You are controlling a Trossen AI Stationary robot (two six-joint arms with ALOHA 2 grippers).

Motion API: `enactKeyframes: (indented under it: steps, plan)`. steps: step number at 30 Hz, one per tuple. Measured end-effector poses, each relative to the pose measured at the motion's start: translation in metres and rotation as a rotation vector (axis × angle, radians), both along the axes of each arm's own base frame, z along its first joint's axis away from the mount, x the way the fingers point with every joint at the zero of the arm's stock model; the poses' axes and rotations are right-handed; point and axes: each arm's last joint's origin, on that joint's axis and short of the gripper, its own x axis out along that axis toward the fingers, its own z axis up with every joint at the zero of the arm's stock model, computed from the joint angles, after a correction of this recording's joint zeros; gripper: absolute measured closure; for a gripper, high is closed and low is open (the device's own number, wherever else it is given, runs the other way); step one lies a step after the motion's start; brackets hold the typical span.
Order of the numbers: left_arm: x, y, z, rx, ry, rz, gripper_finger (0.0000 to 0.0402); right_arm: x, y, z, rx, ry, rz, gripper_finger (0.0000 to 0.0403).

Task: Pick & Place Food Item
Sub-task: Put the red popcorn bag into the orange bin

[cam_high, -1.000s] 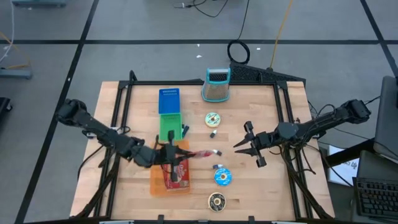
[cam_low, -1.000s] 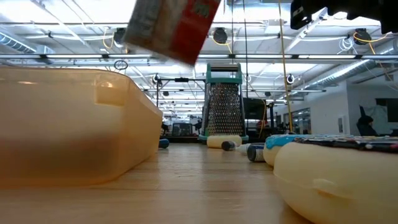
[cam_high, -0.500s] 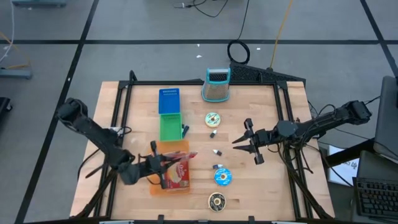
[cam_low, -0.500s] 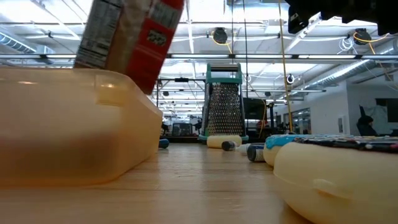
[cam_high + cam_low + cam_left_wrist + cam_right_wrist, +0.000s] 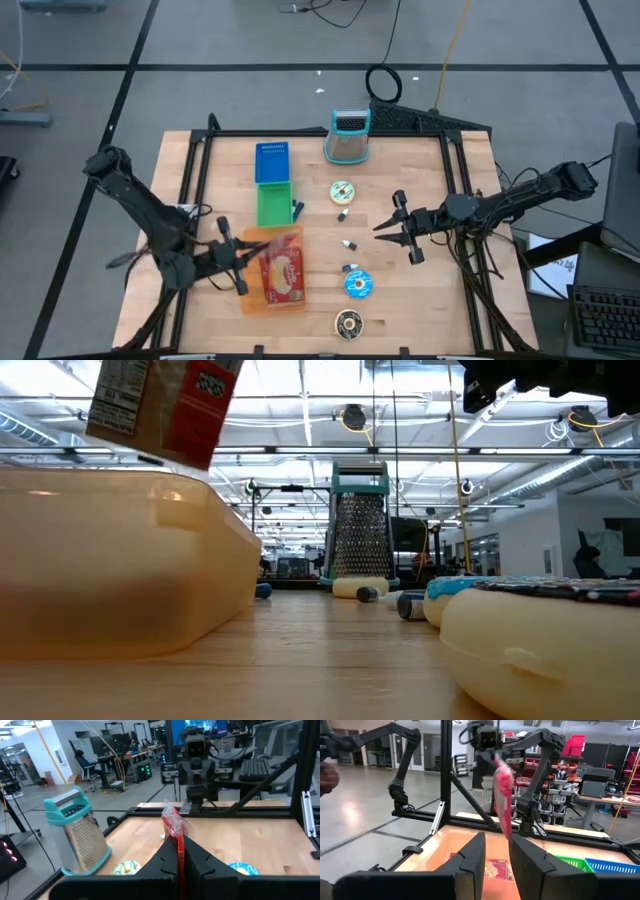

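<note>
Left gripper (image 5: pixel 232 268) pinches a crinkly red plastic food packet (image 5: pixel 282 272), hanging over the translucent orange plastic bin (image 5: pixel 252 298) at the table's near edge. Farther right, the right gripper (image 5: pixel 396 232) hovers, fingers slightly apart, holding nothing.
</note>
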Motion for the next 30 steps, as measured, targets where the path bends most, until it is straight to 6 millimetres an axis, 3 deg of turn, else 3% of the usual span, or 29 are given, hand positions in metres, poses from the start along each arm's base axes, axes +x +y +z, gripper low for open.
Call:
enactKeyframes:
  steps: [7,14,21,30]
  plan:
    - [-0.024,0.044,0.007,-0.045,-0.039,0.032,0.04,0.0,0.0,-0.001,-0.003,0.012,0.0,0.0328]
    - [-0.03,0.075,-0.026,-0.177,-0.201,-0.158,0.04,0.0,0.0,-0.002,-0.004,0.018,0.0,0.0328]
    - [-0.023,0.073,-0.07,-0.235,-0.193,-0.245,0.04,0.0,0.0,-0.002,-0.005,0.022,0.0,0.0328]
    - [-0.004,0.062,-0.103,-0.193,-0.068,-0.21,0.0401,0.001,-0.004,-0.002,-0.037,0.014,-0.023,0.0328]
